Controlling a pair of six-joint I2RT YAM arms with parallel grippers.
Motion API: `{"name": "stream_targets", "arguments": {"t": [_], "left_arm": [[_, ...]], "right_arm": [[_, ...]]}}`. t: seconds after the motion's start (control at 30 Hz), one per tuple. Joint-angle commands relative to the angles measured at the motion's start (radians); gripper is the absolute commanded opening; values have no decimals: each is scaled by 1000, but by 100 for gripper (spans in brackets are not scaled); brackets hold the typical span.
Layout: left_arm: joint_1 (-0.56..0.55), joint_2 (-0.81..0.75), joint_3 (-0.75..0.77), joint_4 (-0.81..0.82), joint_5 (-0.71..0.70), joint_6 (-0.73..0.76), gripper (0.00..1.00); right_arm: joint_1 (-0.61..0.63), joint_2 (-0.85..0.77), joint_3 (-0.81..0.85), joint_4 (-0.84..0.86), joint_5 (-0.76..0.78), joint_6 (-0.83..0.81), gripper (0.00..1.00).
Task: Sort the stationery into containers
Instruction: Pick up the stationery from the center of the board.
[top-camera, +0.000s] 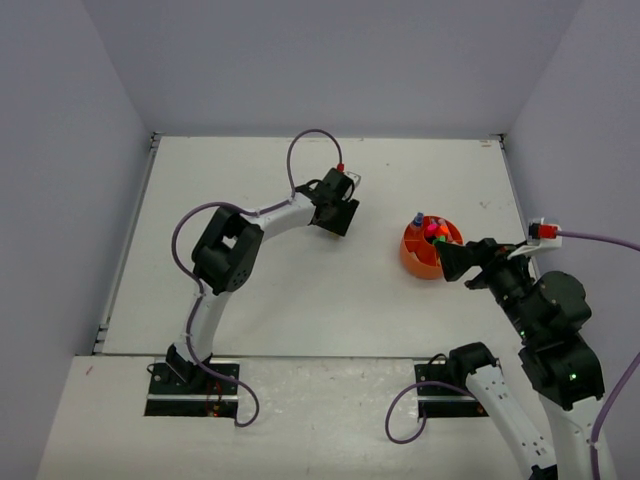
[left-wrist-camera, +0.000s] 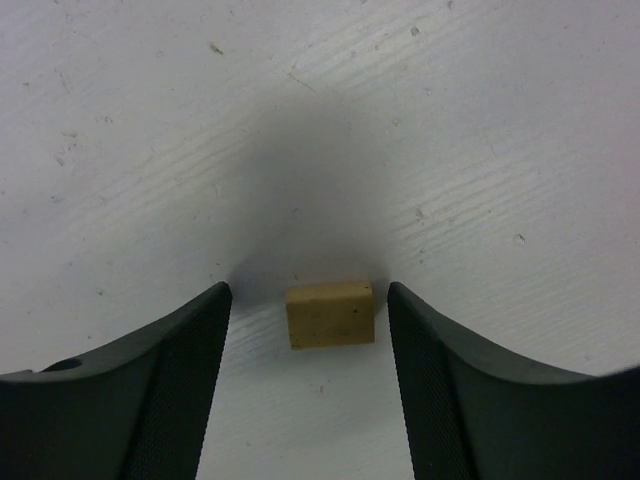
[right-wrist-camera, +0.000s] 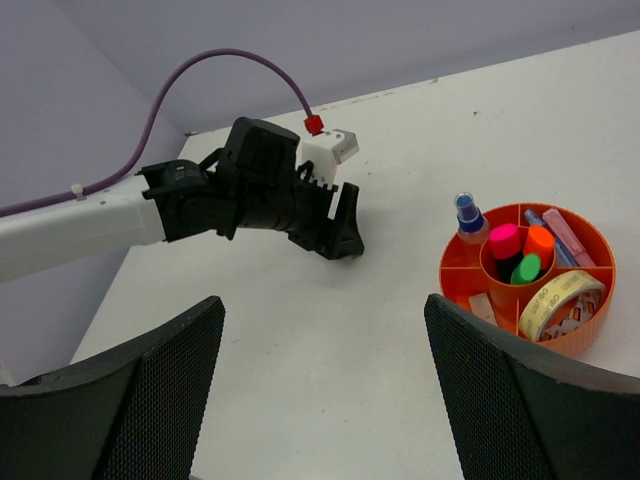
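The small tan block (left-wrist-camera: 330, 314) lies flat on the white table (left-wrist-camera: 150, 120), well apart from the orange pot (right-wrist-camera: 452, 290), which stands over by the right arm. The left gripper (left-wrist-camera: 307, 292) straddles the block low over the surface with its jaws apart: there is bare table on both sides of the block, so nothing is gripped yet, and the block sits closer to one finger than the other. It looks like a light, solid little brick with a matte, slightly grainy face, probably firm with a touch of give, so it should neither slip nor crush under a modest squeeze. Being so light, it is likely to slide when the nearer finger meets it first, which should simply centre it. The sensible hold is on its two short end faces, which already face the fingers, taken low so the pads cover most of its height. The right gripper (right-wrist-camera: 323, 300) hangs spread wide and empty, looking down on the pot.
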Motion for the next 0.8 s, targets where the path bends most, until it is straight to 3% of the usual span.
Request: {"name": "stream_targets", "arguments": {"t": [0.0, 0.2, 0.3, 0.77], "left_arm": [[4, 5, -4, -13, 39, -15, 50], [1, -47, -45, -17, 52, -19, 20], [-7, -95, -71, -12, 56, -13, 11], [-166, -338, -127, 99, 39, -14, 7]], "right_arm": [[-2, 16, -12, 37, -10, 5, 84], [-1, 22, -18, 45, -6, 4, 84], [-3, 31, -22, 52, -6, 4, 84], [-3, 39, -8, 51, 30, -4, 84]]}}
